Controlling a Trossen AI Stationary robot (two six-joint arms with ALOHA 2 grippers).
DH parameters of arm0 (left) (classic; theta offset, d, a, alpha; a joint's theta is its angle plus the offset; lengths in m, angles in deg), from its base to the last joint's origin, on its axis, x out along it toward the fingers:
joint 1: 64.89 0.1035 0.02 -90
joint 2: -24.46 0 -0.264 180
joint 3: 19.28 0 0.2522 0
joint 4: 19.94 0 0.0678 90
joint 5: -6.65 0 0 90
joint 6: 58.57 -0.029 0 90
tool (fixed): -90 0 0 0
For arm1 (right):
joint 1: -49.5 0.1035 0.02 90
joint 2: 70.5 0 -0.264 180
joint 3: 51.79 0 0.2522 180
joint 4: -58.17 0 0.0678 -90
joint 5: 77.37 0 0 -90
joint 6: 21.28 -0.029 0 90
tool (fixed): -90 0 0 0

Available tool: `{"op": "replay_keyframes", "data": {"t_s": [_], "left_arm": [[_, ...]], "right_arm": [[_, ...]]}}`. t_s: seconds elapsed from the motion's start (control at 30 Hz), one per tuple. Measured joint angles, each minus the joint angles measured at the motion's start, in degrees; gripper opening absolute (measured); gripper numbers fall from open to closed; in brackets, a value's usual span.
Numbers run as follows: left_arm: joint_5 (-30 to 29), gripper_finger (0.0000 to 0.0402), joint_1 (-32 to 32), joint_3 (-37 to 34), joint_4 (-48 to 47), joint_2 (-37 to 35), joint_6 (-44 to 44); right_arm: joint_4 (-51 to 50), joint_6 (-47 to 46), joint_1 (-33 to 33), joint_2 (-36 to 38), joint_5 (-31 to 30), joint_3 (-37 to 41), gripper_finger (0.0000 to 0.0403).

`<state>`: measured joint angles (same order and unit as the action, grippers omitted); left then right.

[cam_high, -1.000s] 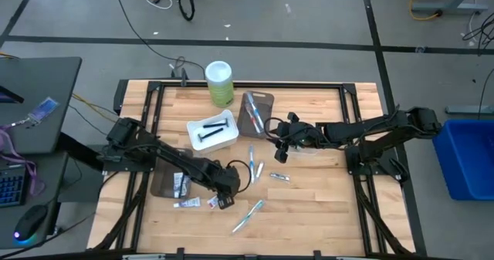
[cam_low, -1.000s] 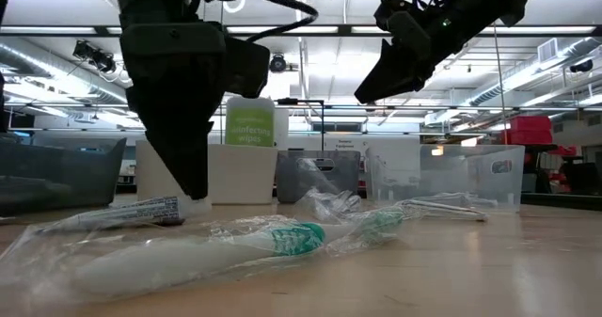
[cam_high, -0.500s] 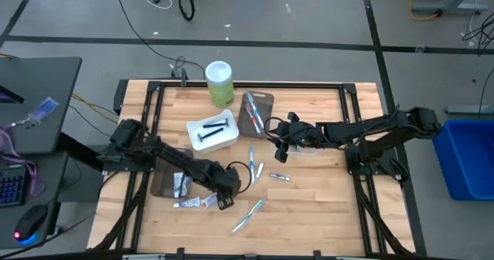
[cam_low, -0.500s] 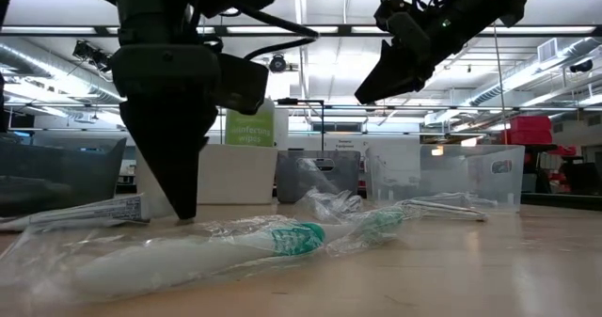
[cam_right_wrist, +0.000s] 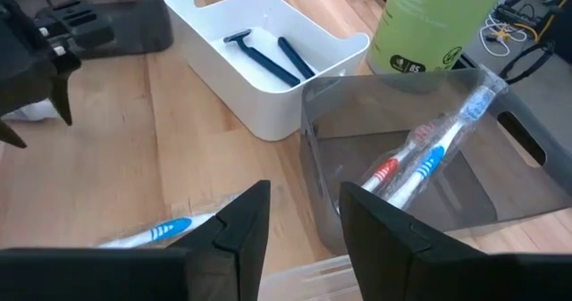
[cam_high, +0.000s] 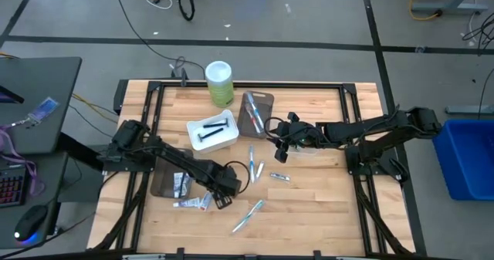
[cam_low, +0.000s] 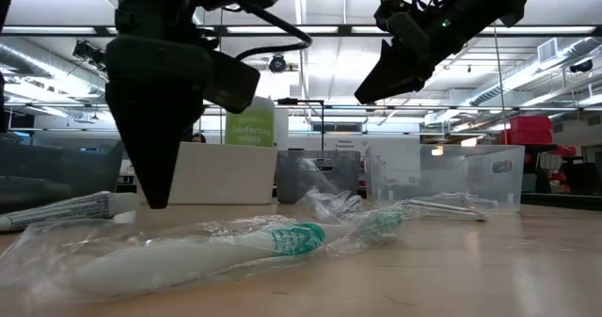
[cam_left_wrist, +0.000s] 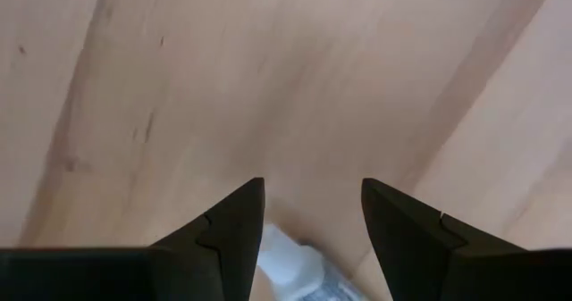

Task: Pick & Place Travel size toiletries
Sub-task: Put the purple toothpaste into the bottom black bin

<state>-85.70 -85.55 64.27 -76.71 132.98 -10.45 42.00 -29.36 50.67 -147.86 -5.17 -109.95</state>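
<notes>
My left gripper [cam_high: 219,194] [cam_left_wrist: 313,213] is open, with its tips down at the table [cam_low: 155,200]. A white mini tube [cam_high: 190,204] [cam_low: 58,210] lies flat on the wood, and its cap end sits between the fingers. Wrapped toothbrushes lie on the table at the near middle [cam_high: 248,215] [cam_low: 216,246] and centre [cam_high: 252,166]. A small tube [cam_high: 279,177] lies to their right. My right gripper [cam_high: 282,150] [cam_right_wrist: 304,219] hangs open and empty above the table, close to the grey tray [cam_right_wrist: 420,171] that holds toothbrushes. My left gripper has the mini tube's white cap end [cam_left_wrist: 288,263] between its open fingers, which point down from above. The cap lies against the inner side of one finger [cam_left_wrist: 239,234]. The other finger stands apart from it. The tube lies flat on the table.
A white tray [cam_high: 202,142] holds dark razors. A brown tray [cam_high: 160,184] with a tube in it sits left of my left gripper. The green canister [cam_high: 219,84] stands at the far edge, and a clear tray [cam_low: 470,176] is to the right. Bare wood shows along the near right.
My left gripper has moved toward the table's left with its tips low at the table. The mini tube has slid along the wood toward the left with it, staying flat. The right arm has kept still.
</notes>
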Motion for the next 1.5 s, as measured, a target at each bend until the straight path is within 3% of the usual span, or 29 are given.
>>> {"op": "replay_keyframes", "data": {"t_s": [0.17,0.4,0.53,0.73,1.13,1.5], "left_arm": [[2.0,0.0196,0.6,1.2,-3.2,0.3,3.1],[1.5,0.0196,0.9,7.3,-17.5,0.2,11.4],[5.0,0.0196,-0.9,6.8,-17.6,0.1,19.7],[4.8,0.0196,-3.4,6.8,-16.6,0.4,30.9],[1.7,0.0196,-4.1,6.9,-14.9,1.1,31.5],[9.3,0.0196,-4.2,7.1,-14.0,9.0,23.3]], "right_arm": [[0.0,0.0,0.0,0.0,0.0,0.0,0.0146],[0.1,0.0,0.0,0.0,0.0,0.0,0.0145],[0.1,0.0,0.0,0.0,0.0,0.0,0.0146],[0.0,0.0,0.0,0.0,0.0,0.0,0.0145],[0.1,0.0,0.0,0.0,0.1,0.0,0.0145],[0.1,0.0,0.0,0.0,0.5,0.1,0.0145]]}}
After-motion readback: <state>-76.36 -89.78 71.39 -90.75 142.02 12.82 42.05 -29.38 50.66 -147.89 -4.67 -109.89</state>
